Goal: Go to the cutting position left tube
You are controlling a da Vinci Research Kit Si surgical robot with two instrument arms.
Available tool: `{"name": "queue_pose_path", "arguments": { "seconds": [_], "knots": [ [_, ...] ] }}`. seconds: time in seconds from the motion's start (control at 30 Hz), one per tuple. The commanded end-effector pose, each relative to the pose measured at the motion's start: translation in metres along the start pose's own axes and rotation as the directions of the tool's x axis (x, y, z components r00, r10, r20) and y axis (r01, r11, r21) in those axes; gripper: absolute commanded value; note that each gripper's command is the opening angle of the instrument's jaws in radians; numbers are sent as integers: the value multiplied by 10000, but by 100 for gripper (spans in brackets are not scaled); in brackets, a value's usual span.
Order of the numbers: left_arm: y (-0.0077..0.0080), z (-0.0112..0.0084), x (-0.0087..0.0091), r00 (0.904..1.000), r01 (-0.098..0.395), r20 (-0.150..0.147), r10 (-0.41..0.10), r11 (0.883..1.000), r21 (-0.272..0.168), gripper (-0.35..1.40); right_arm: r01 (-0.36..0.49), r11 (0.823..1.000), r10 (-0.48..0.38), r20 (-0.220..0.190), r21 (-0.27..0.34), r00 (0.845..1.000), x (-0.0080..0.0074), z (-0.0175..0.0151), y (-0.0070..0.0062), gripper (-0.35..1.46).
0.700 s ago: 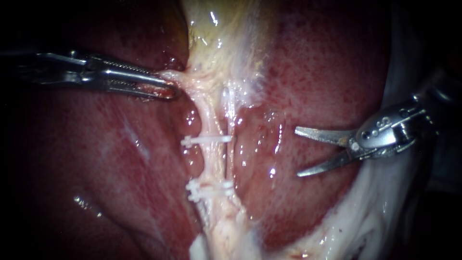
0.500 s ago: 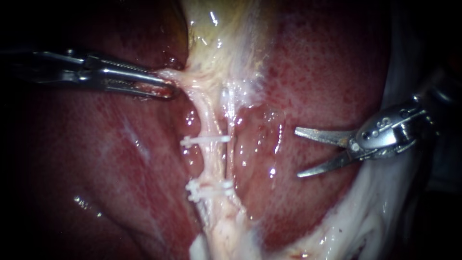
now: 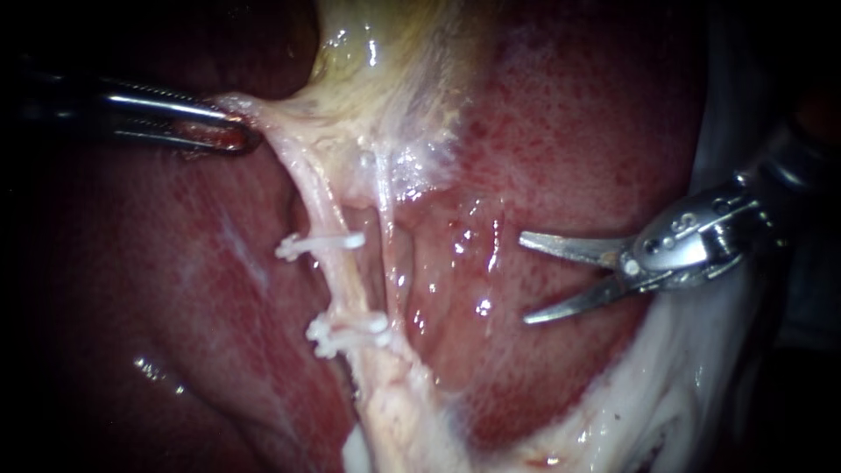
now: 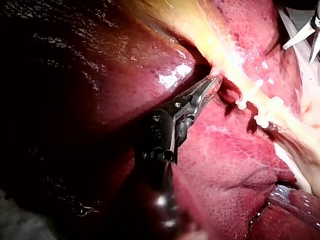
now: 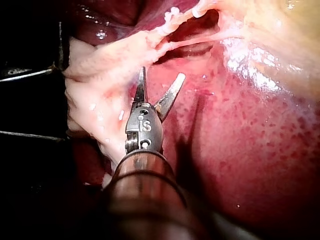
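Note:
My left instrument (image 3: 229,133) comes in from the left, its jaws shut on pale tissue at the foot of the yellowish gallbladder (image 3: 385,79), and pulls it sideways. From there the left tube (image 3: 344,285) runs down, stretched taut, with three white clips, the upper clip (image 3: 320,243) and two lower clips close together. A thinner right tube (image 3: 390,263) lies beside it. My right instrument (image 3: 524,278) holds its two blades open over the liver, well to the right of both tubes. In the right wrist view the blades (image 5: 161,75) gape short of the clips (image 5: 172,12).
Red liver (image 3: 569,131) lies on both sides of the tubes. Pale fatty tissue (image 3: 692,385) borders the lower right under my right instrument's shaft. In the left wrist view my left instrument's jaws (image 4: 212,82) sit beside the clips (image 4: 262,117), with my right instrument's blades (image 4: 302,37) far ahead.
My left instrument has drawn its tissue left and upward. The clipped left tube has swung left and pulled apart from the right tube. My right instrument has crept slightly left, blades still open.

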Motion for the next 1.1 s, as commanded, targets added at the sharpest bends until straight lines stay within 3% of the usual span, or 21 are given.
{"name": "queue_pose_path", "arguments": {
  "seconds": [0.03, 0.4, 0.53, 0.7, 0.93, 1.1],
  "knots": [
    [0, 1, 0, 10000, -1, -3, 1, 10000, 17, -35, -196, 9998, 196, -40, 98, 9998, 1, 4, -1, 140],
    [4, 4, -1, 10000, 2, -15, -2, 10000, 53, -35, -1830, 9755, 1890, -387, 1223, 9812, 9, 70, 8, 143],
    [4, 4, -1, 10000, 4, -28, -3, 10000, 87, -35, -2265, 9567, 2400, -549, 1827, 9692, 11, 82, 14, 143],
    [5, 6, -1, 10000, 3, -32, -2, 10000, 99, -35, -2877, 9196, 3163, -698, 2674, 9461, 11, 89, 21, 143],
    [5, 8, -2, 10000, 0, -25, 1, 10000, 83, -35, -3344, 8820, 3643, -302, 3320, 9308, 3, 112, 28, 143],
    [5, 8, -2, 10000, -2, -25, 2, 10000, 85, -35, -3466, 8709, 3717, -55, 3485, 9283, -13, 133, 23, 143]
  ]
}}
